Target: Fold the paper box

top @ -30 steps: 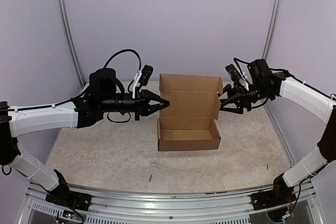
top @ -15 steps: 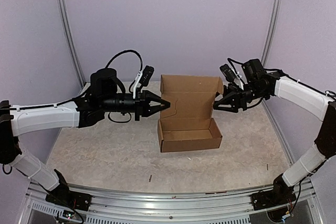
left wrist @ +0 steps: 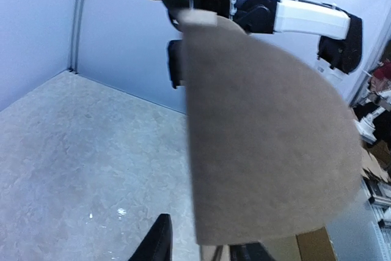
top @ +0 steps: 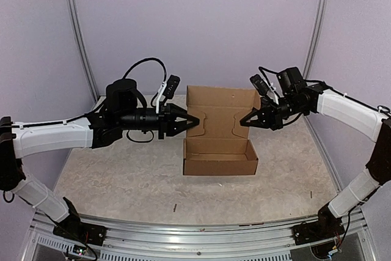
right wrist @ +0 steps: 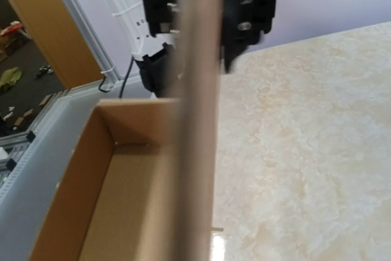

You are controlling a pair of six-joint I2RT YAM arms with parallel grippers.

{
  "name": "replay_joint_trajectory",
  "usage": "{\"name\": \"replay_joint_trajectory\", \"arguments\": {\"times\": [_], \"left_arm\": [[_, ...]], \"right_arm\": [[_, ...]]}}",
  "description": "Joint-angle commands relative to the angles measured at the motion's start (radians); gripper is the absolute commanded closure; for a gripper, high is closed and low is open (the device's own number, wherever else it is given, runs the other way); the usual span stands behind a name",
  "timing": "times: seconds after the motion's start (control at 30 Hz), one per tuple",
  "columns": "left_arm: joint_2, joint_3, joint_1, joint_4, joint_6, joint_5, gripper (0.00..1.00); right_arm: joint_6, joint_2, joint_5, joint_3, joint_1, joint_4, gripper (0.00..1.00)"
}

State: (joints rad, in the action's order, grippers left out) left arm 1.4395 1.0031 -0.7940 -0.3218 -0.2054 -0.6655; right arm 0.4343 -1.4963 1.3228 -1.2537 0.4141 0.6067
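1. The paper box (top: 220,166) is held above the table (top: 122,175), lid (top: 221,109) standing up at its 12 o'clock side.
2. The right gripper (top: 243,121), at the lid's 3 o'clock, pinches a side flap (right wrist: 198,120).
3. The left gripper (top: 195,120), at 9 o'clock, has fingers slightly apart by the other flap (left wrist: 263,139).

Lilac walls (top: 195,22) enclose the tabletop (top: 122,175) (mottled beige).
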Motion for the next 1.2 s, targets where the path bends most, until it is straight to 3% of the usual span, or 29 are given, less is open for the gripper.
{"name": "replay_joint_trajectory", "arguments": {"times": [0.0,0.03,0.07,0.1,0.2,0.4,0.67,0.97,1.17], "left_arm": [[-0.012,0.054,-0.012,0.116,-0.012,0.287,0.53],[-0.026,0.060,-0.012,0.176,-0.018,0.378,0.38],[-0.051,0.061,-0.011,0.228,-0.026,0.462,0.08],[-0.070,0.055,-0.012,0.279,-0.037,0.544,0.02],[-0.163,0.040,-0.022,0.457,-0.132,0.869,0.01],[-0.252,-0.037,-0.030,0.608,-0.091,1.235,0.01],[-0.196,-0.058,0.062,0.701,0.036,1.129,0.01],[-0.342,-0.119,0.201,0.523,0.147,0.948,0.01],[-0.334,-0.065,0.181,0.465,0.188,0.943,0.01]], "right_arm": [[-0.052,0.018,-0.063,0.028,0.018,-0.067,1.00],[-0.049,0.024,-0.080,0.033,0.009,-0.065,1.00],[-0.043,0.030,-0.099,0.035,0.000,-0.057,1.00],[-0.033,0.035,-0.121,0.038,-0.013,-0.046,1.00],[-0.022,0.052,-0.157,0.053,-0.077,-0.034,1.00],[0.051,0.081,-0.314,0.091,-0.125,-0.035,1.00],[0.090,0.089,-0.361,0.102,-0.178,-0.074,1.00],[0.152,0.052,-0.335,0.133,-0.187,-0.151,1.00],[0.143,0.079,-0.314,0.205,-0.187,-0.219,1.00]]}}
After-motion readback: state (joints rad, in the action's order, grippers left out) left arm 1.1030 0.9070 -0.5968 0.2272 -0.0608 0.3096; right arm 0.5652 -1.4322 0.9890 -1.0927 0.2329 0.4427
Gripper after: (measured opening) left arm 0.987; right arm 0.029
